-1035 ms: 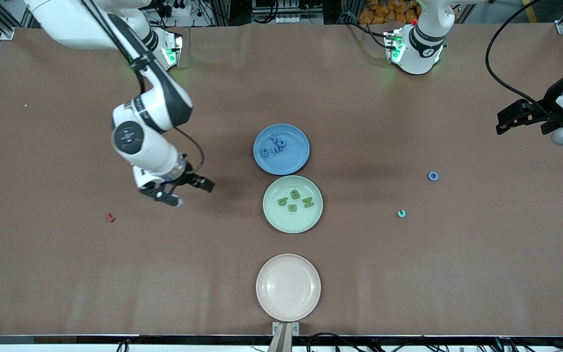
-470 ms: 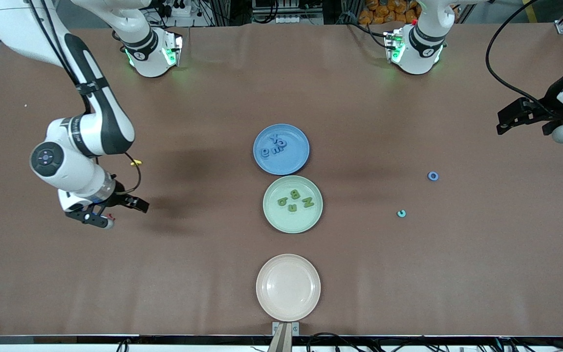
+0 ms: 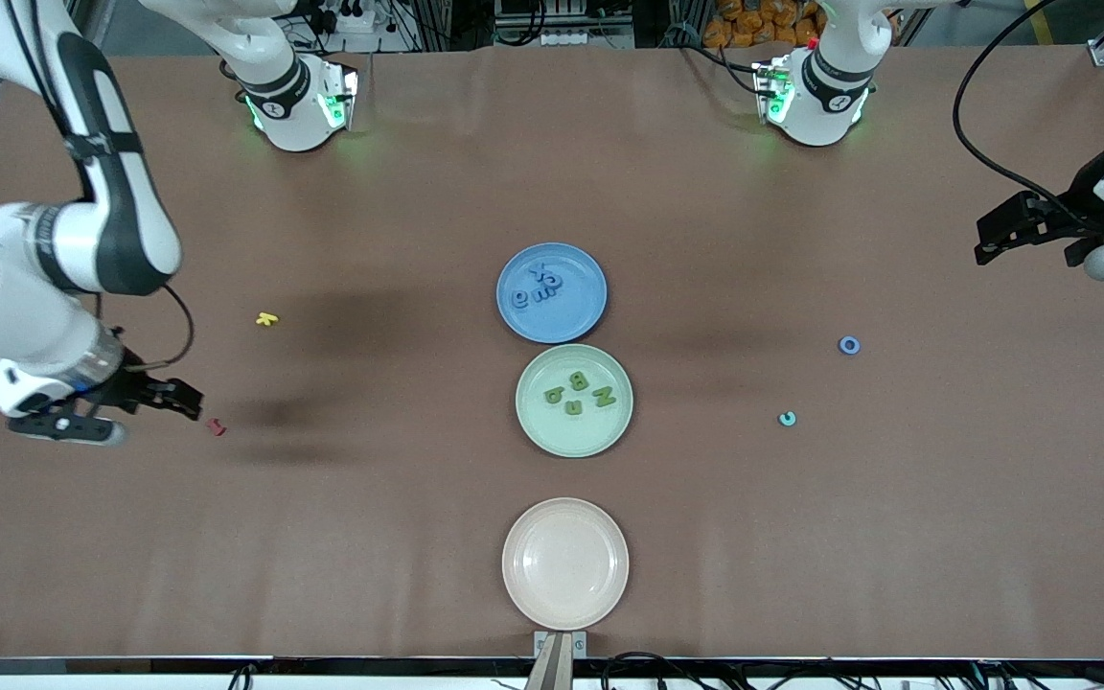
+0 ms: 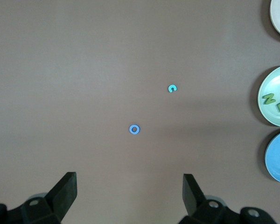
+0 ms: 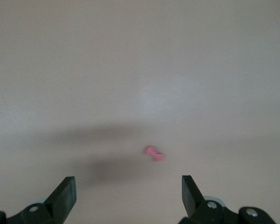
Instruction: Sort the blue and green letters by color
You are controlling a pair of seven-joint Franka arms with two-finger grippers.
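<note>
Several blue letters (image 3: 538, 287) lie on the blue plate (image 3: 583, 316), and several green letters (image 3: 579, 393) lie on the pale green plate (image 3: 552, 431) beside it. A loose blue ring-shaped letter (image 3: 849, 345) (image 4: 134, 129) and a teal C-shaped letter (image 3: 787, 418) (image 4: 172, 88) rest on the table toward the left arm's end. My right gripper (image 3: 149, 419) (image 5: 128, 186) hangs open and empty over the right arm's end of the table, beside a dark red letter (image 3: 217, 426) (image 5: 154, 154). Open and empty, my left gripper (image 3: 1026, 251) (image 4: 129, 184) waits over the left arm's end.
A yellow letter (image 3: 266, 319) lies on the brown table toward the right arm's end. A pale pink plate (image 3: 564, 563) stands nearest the front camera, in line with the other two plates. The left wrist view catches the edges of the green plate (image 4: 270, 114) and the blue plate (image 4: 277, 163).
My right arm has swung away from the plates toward its own end of the table, uncovering the yellow letter and the dark red one. The left arm has stayed put.
</note>
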